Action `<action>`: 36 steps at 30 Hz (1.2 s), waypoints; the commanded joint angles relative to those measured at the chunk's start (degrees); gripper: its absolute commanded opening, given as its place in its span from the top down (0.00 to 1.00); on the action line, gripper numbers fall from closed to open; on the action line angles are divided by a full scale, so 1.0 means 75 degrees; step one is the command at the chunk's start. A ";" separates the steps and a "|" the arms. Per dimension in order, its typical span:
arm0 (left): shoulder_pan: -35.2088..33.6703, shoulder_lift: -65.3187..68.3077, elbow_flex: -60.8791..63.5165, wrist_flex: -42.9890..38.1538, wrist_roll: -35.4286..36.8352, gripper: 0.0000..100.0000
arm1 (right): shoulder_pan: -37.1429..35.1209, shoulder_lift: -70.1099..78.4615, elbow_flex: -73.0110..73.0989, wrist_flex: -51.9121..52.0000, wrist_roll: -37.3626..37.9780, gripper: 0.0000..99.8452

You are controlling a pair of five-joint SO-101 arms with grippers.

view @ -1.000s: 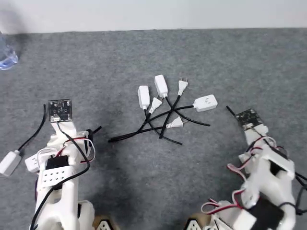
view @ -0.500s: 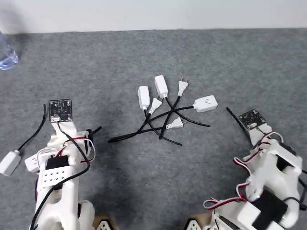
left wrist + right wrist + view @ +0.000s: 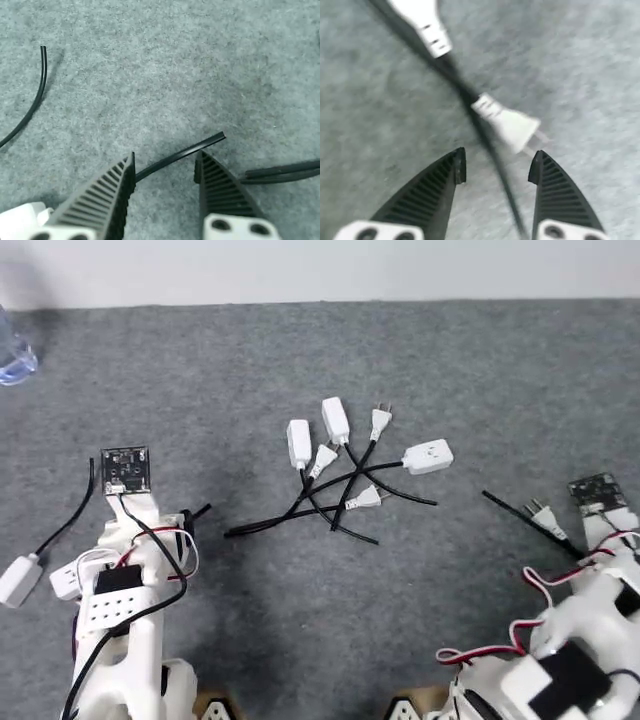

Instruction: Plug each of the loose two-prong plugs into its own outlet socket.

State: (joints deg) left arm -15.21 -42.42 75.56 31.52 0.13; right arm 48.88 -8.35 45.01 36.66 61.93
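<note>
Three white outlet sockets lie mid-table in a tangle of black cords. Among them are white two-prong plugs. Another plug on a black cord lies at the right, just in front of the right arm. My right gripper is open over a white plug and its black cord, with a second plug farther off. My left gripper is open above a loose cord end. The left arm stands at the lower left.
A white socket block with a black cord lies at the far left edge, and another white piece sits beside the left arm. A clear bottle stands at the back left. The grey carpet ends at a pale wall behind.
The right arm has swung to the right, uncovering a plug and its black cord on the carpet. The left arm and the central tangle have not moved.
</note>
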 commanded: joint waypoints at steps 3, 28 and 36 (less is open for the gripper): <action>0.0023 -0.0152 -0.0053 -0.0176 0.0059 0.82 | -0.1002 -0.2210 -0.0457 0.2514 0.0000 0.79; 0.2379 0.2485 -0.7308 0.5181 -0.0023 0.81 | -0.6113 -0.7895 0.5052 0.1635 -0.5767 0.79; 0.3259 0.5943 -0.9442 0.5826 0.0774 0.82 | -0.5843 -0.7906 0.5427 0.0967 -0.5415 0.79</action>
State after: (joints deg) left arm 6.86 -2.59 9.27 75.91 3.47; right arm 4.13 -66.81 86.24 46.15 20.00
